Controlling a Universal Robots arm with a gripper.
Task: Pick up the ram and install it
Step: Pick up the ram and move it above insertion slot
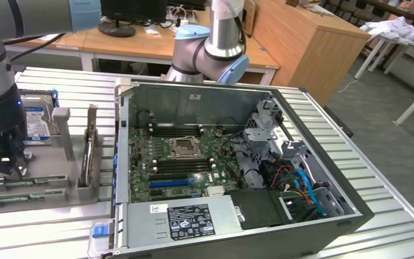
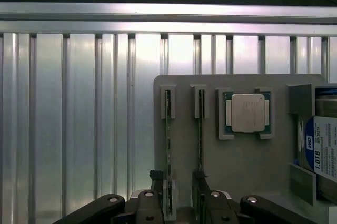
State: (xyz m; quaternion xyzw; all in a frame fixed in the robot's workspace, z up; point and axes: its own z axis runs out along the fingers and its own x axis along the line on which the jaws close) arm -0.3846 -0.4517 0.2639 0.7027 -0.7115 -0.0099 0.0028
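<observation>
Two ram sticks stand on edge in a grey holder tray (image 2: 184, 129): one ram stick (image 2: 168, 140) and a second ram stick (image 2: 200, 134) beside it. My gripper (image 2: 179, 192) hovers over their near ends, open, with the first stick inside the gap close to one finger (image 2: 156, 184). The other finger (image 2: 200, 187) sits over the second stick. In the exterior view the gripper (image 1: 2, 164) hangs over the tray at the exterior view's left, above a ram stick (image 1: 23, 184). The motherboard's black memory slots (image 1: 180, 129) lie in the open case.
A CPU (image 2: 247, 112) and a hard drive (image 2: 322, 153) sit in the same tray. The open computer case (image 1: 322, 162) fills the middle of the ribbed metal table (image 1: 379, 178), with its power supply (image 1: 185, 218) at the front. A blue slot (image 1: 171, 183) lies on the board.
</observation>
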